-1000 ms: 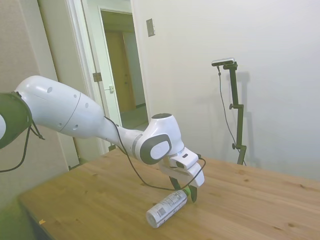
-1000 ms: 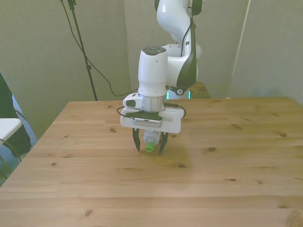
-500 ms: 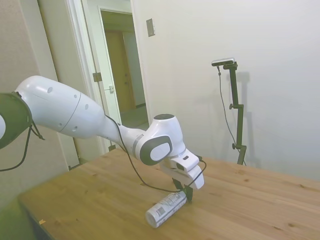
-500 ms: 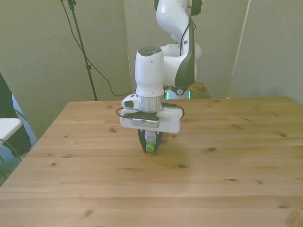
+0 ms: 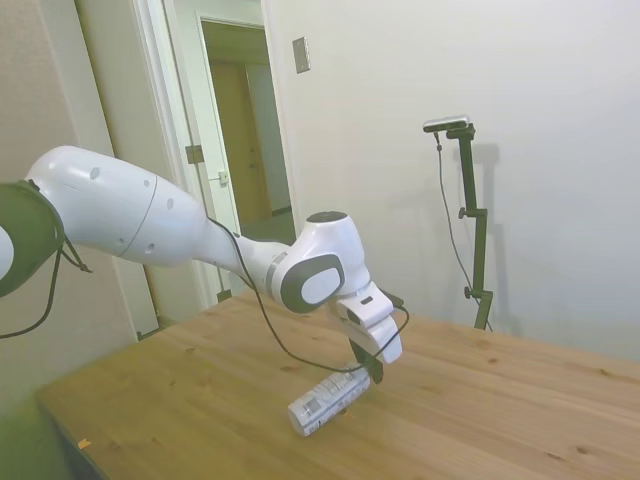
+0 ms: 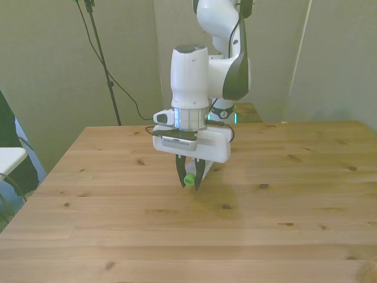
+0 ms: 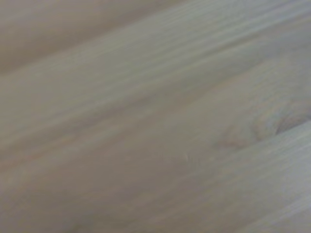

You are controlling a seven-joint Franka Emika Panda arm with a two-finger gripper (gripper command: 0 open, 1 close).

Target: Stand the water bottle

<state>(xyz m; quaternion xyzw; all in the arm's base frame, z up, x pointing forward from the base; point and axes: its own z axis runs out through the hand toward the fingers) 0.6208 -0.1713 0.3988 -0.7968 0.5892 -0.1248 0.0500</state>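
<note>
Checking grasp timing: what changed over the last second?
The gripper went from open astride the neck of the water bottle to shut on it just behind the green cap, then began lifting that end; the bottle now tilts cap-up, its base near or on the wooden table. The bottle's spot on the table has barely changed.

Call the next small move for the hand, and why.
Probably keep raising the cap end while rotating the wrist so the base swings down. The hand is shut on the water bottle near its green cap, and the bottle hangs tilted, cap end high, base low near the table, not yet upright.
</note>
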